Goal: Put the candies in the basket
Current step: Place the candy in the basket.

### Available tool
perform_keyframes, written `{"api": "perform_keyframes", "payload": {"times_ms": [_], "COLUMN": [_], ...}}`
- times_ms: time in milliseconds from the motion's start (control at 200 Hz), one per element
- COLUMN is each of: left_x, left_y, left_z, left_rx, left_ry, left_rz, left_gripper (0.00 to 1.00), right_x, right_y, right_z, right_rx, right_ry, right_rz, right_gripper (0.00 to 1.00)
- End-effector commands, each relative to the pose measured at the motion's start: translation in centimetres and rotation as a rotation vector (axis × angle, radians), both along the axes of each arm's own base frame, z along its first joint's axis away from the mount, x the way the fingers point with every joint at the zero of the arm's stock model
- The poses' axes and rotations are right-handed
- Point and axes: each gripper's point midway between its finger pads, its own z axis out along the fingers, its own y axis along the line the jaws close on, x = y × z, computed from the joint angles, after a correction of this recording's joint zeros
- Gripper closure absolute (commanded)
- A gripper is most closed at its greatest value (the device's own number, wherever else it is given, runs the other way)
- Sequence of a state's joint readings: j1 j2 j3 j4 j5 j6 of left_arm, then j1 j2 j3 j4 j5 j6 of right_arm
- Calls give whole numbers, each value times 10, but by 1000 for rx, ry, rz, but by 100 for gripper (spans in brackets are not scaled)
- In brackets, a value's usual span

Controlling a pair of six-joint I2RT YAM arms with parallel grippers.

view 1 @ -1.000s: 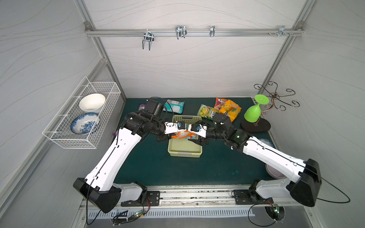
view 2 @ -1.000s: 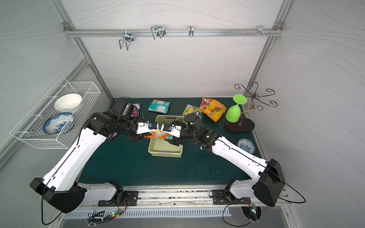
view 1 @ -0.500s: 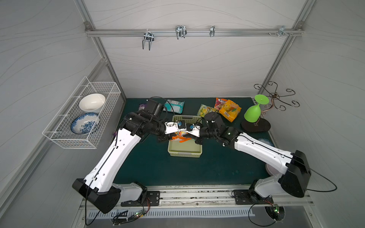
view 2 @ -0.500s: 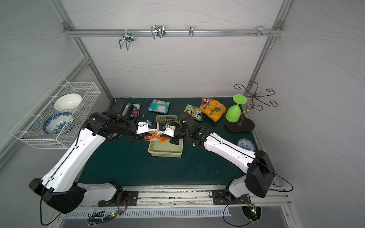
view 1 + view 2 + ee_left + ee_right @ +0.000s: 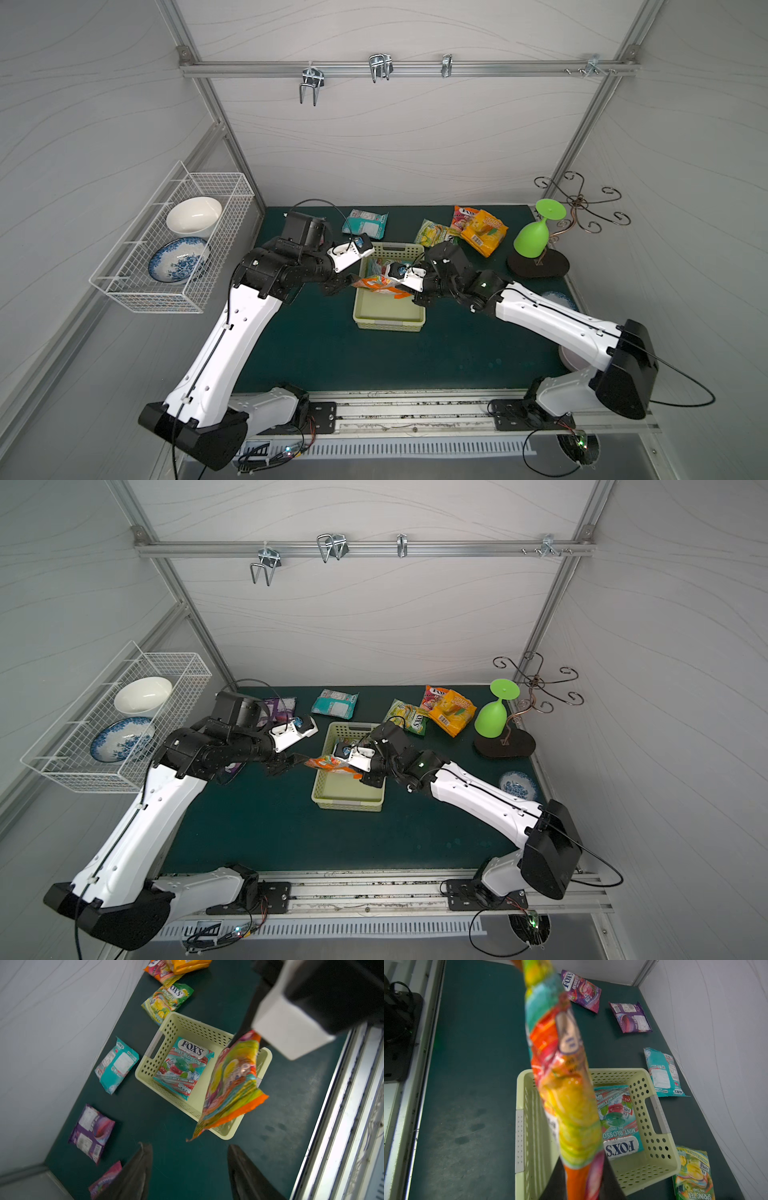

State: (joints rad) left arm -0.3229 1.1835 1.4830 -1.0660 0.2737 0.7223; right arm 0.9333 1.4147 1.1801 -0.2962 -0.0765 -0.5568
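basket (image 5: 388, 323): pale yellow-green, perforated, was set upright | mint bag (image 5: 182, 1068) was laid flat inside it, face up | orange bag (image 5: 230, 1086) was held hanging above it | teal bag (image 5: 365, 221), yellow-green bag (image 5: 432, 232), yellow-orange bag (image 5: 484, 232), purple bag (image 5: 630, 1018), berries bag (image 5: 581, 991) were left flat outside it

Orange bag (image 5: 232, 1084) dangles over basket (image 5: 172, 1028), seemingly clear of left end effector (image 5: 187, 1145).

Glossy plastic candy bag (image 5: 230, 1084), matt plastic basket (image 5: 182, 1026)

Soft even light; wrist views dimmer, candy bag (image 5: 566, 1093) blurred.
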Motion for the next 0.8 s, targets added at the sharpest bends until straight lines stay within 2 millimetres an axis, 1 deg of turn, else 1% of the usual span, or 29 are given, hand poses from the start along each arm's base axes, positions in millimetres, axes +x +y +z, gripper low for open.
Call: {"api": "perform_keyframes", "payload": {"times_ms": [0, 85, 175, 190, 250, 290, 335, 385, 430, 460, 495, 545, 560, 575, 680, 695, 795], "left_x": [18, 28, 46, 48, 53, 54, 55, 56, 56, 55, 54, 53, 53, 53, 54, 55, 57], "left_y": [11, 26, 53, 57, 70, 75, 79, 82, 85, 86, 86, 84, 84, 83, 87, 87, 89], "left_z": [11, 5, -1, -1, -7, -15, -25, -36, -45, -50, -55, -63, -64, -65, -67, -66, -69], "left_rx": [-138, -169, -221, -233, -259, -260, -267, -277, -286, -285, -287, -299, -306, -312, -304, -302, -305], "left_ry": [-5, -3, 1, 6, 19, 27, 47, 75, 103, 112, 121, 141, 144, 150, 151, 147, 140], "left_rz": [154, 268, 449, 477, 556, 592, 618, 645, 667, 677, 679, 681, 682, 681, 695, 698, 704], "left_gripper": [32, 31, 27, 26, 24, 22, 21, 18, 12, 11, 10, 6, 3, 2, 2, 2, 2], "right_x": [3, 3, 5, 5, 6, 5, 6, 8, 10, 11, 11, 11, 10, 11, 13, 13, 11], "right_y": [-8, -8, -8, -8, -6, -4, -3, -3, -5, -5, -5, -4, -4, -3, -3, -3, 3], "right_z": [30, 26, 21, 21, 17, 14, 9, 2, -2, -5, -10, -16, -18, -20, -31, -31, -42], "right_rx": [-13, -65, -136, -147, -186, -214, -259, -309, -341, -360, -379, -398, -405, -410, -450, -449, -464], "right_ry": [-78, -94, -107, -110, -115, -118, -127, -133, -127, -119, -110, -102, -102, -102, -95, -95, -82], "right_rz": [-86, -115, -146, -155, -181, -189, -199, -215, -237, -249, -258, -260, -259, -260, -276, -279, -267], "right_gripper": [100, 100, 100, 100, 100, 100, 100, 100, 100, 100, 100, 100, 100, 100, 100, 100, 100]}}
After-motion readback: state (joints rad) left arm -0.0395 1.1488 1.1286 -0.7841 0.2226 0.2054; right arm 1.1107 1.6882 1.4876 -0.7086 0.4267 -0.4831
